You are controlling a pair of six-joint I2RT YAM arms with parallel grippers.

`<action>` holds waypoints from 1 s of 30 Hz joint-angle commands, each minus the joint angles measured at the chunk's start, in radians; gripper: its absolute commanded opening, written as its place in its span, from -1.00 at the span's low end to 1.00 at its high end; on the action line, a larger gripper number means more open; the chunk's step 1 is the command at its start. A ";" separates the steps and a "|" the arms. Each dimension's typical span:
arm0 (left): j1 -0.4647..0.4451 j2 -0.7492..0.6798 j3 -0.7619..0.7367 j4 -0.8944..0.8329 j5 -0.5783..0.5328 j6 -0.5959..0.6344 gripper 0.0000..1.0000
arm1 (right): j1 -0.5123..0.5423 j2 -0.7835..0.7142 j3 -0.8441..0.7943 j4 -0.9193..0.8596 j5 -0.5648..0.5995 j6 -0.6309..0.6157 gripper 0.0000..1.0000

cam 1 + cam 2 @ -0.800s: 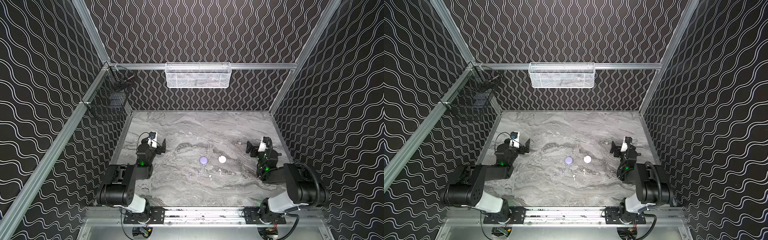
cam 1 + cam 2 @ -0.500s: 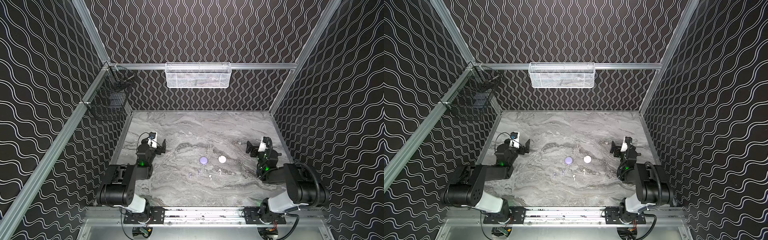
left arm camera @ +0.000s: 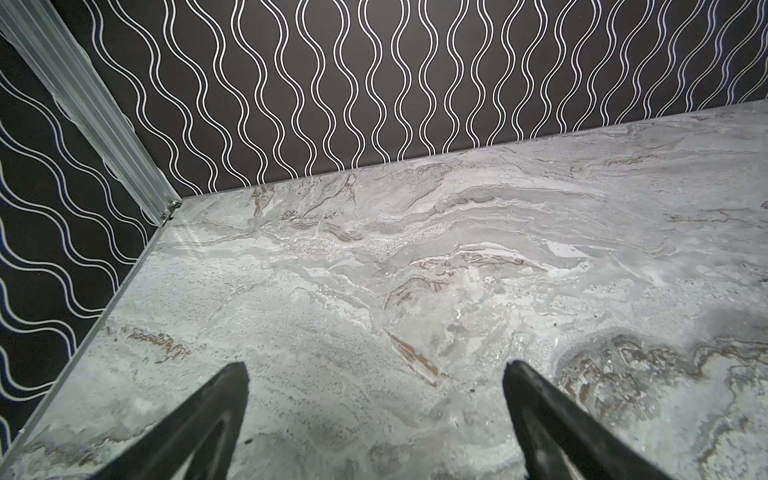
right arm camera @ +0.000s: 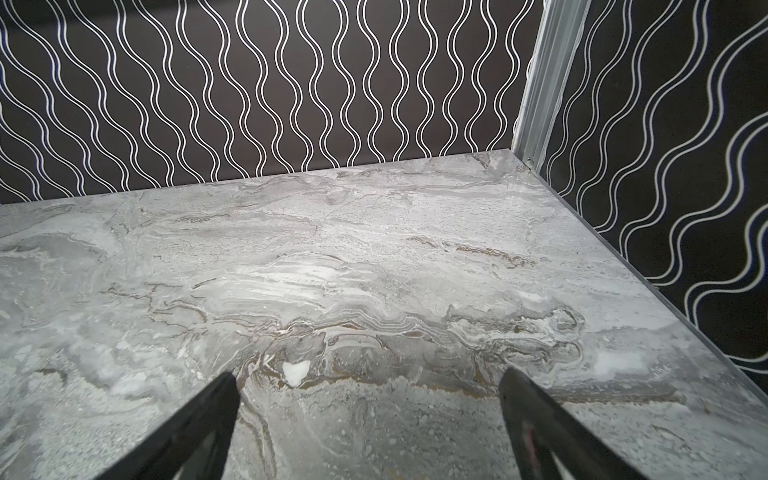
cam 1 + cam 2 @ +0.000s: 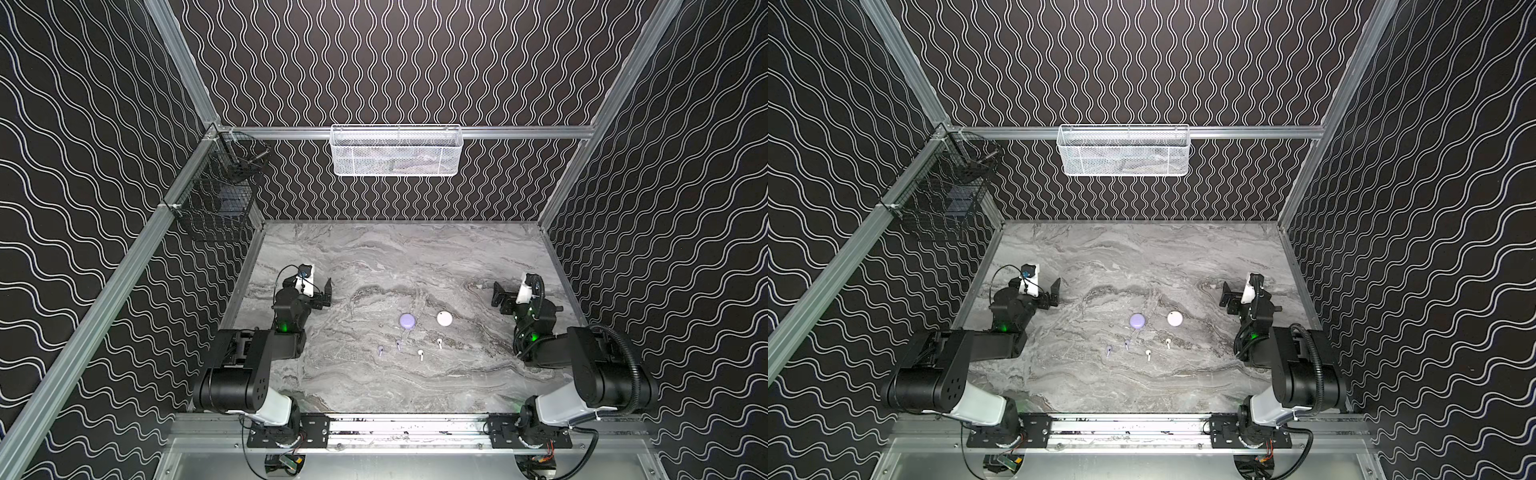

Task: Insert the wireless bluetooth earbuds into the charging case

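Two round charging cases lie mid-table in both top views, one lavender (image 5: 407, 320) and one white (image 5: 444, 318). Just in front of them lie the wireless bluetooth earbuds: two lavender (image 5: 380, 350) (image 5: 399, 344) and two white (image 5: 420, 353) (image 5: 439, 342). My left gripper (image 5: 322, 293) rests open at the left side, far from them. My right gripper (image 5: 500, 297) rests open at the right side. In the wrist views the left gripper (image 3: 374, 370) and the right gripper (image 4: 368, 378) show only bare marble between spread fingers.
A white mesh basket (image 5: 396, 150) hangs on the back wall and a black wire basket (image 5: 216, 205) on the left wall. The grey marble table (image 5: 395, 257) is walled by patterned panels on three sides. An aluminium rail (image 5: 407, 426) carries both arm bases in front.
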 commanded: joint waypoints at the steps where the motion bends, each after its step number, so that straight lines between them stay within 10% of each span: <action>1: 0.001 -0.004 0.000 0.031 0.004 0.008 0.98 | 0.001 0.002 0.004 0.022 -0.005 -0.004 0.99; 14: -0.024 -0.054 -0.062 0.113 -0.124 -0.008 0.98 | 0.001 -0.007 -0.012 0.047 0.025 -0.001 0.99; 22: -0.170 -0.311 0.120 -0.499 -0.300 -0.057 0.98 | 0.013 -0.093 -0.014 -0.018 0.132 0.025 0.99; 30: -0.296 -0.503 0.107 -0.522 -0.254 -0.140 0.98 | 0.036 -0.228 0.040 -0.297 0.352 0.109 0.99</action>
